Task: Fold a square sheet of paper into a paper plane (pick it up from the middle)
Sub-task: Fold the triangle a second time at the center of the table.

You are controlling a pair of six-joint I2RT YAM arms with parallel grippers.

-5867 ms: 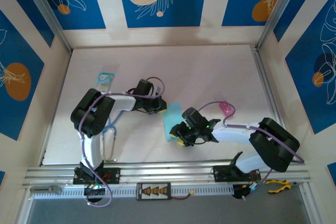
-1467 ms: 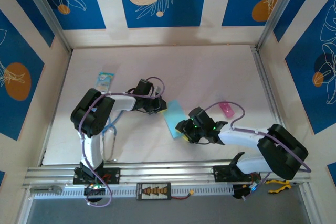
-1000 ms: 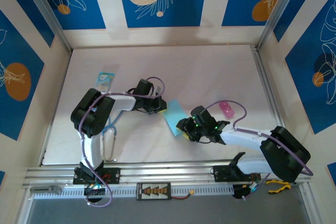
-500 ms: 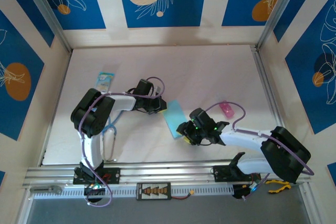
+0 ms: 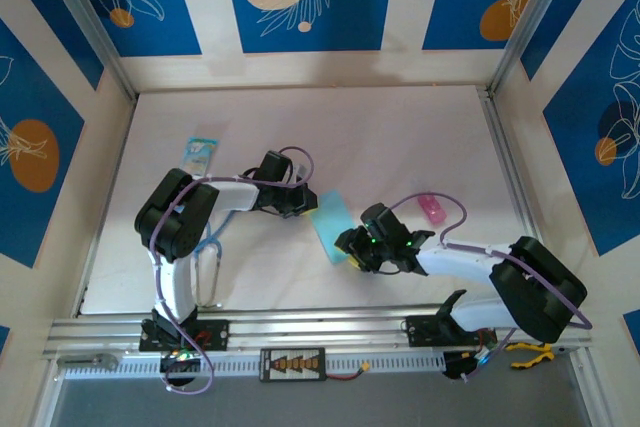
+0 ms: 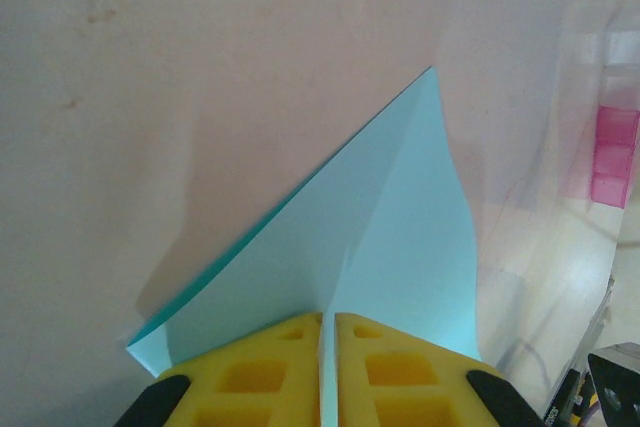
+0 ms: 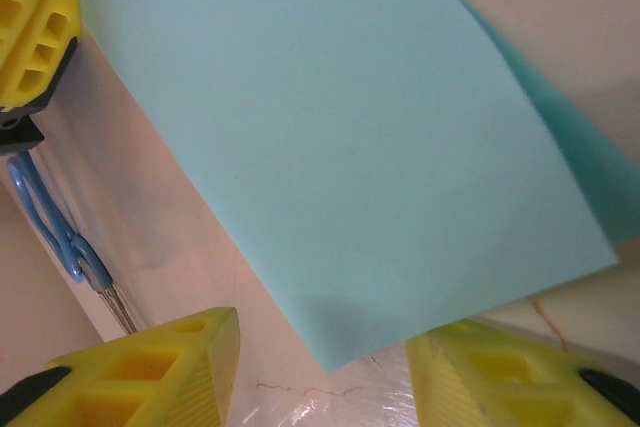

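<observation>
A thin light-blue paper sheet (image 5: pixel 331 218), partly folded, is held near the middle of a white table (image 5: pixel 400 137). One edge is pinched by the closed, yellow-fingered left gripper (image 6: pixel 328 337), likely to anchor it. The right gripper (image 7: pixel 322 347) is spread wide around the opposite corner, with nothing gripped.

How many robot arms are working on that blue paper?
2. The left arm reaches in from the left, the left tool shut on the folded light-blue paper at its edge. The right arm comes from the right, the right tool open around a corner of it.
</observation>
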